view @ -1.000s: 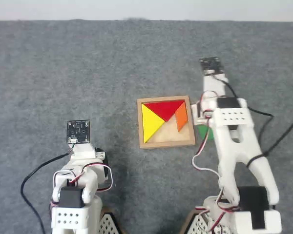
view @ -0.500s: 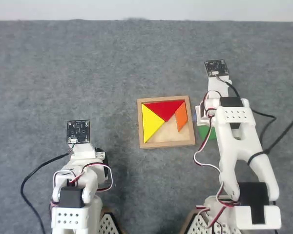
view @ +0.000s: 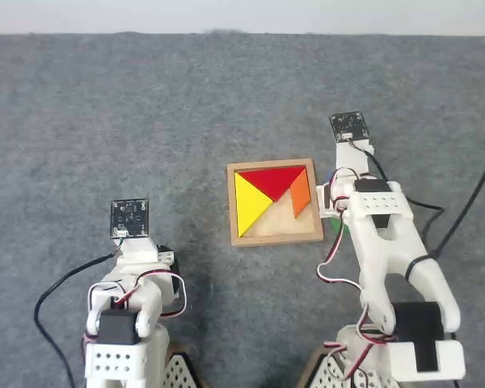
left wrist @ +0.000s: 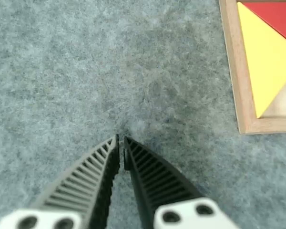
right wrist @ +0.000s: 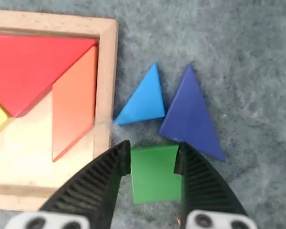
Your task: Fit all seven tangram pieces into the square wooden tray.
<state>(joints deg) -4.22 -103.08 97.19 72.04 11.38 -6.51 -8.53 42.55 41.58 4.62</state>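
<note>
Nearest: left jaws pressed together, tips low over the grey surface [left wrist: 86,57], apart from the wooden tray [left wrist: 234,71]. Farther out, on the other side: right jaws spread, straddling the green square [right wrist: 155,174], one tip at each of its sides, the square flat on the surface just beside the tray's rim. Just beyond: light blue triangle [right wrist: 143,102] and dark blue triangle [right wrist: 188,117], side by side, outside the tray. Inside the tray: yellow triangle [view: 249,206], orange piece [view: 301,194], red triangle [view: 271,179] along the far edge, bare wood at the near side.
</note>
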